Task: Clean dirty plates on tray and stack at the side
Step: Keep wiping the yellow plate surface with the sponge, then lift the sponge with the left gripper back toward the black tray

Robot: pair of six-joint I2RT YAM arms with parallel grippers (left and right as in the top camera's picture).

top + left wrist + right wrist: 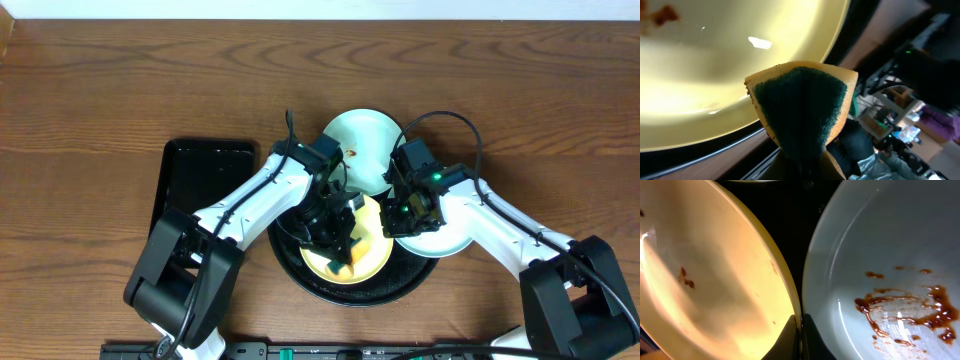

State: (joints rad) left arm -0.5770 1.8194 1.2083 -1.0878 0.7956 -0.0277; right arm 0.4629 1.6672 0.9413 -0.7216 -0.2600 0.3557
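Gripping a sponge point(800, 107), left claw point(801, 167); right claw point(801, 335) pinched shut on yellow plate point(715, 280) rim.

The overhead view is bright and even, with light from above and soft shadows on the brown worktop point(100, 90). In the left wrist view a small white shine sits on the yellow plate point(740, 60). The sponge point(800, 115) is very close and a bit fuzzy, and the room behind it is blurry. In the right wrist view the yellow plate glows, a soft shadow crosses it, and the brown smears point(905, 310) on the blue plate point(880, 230) look shiny.
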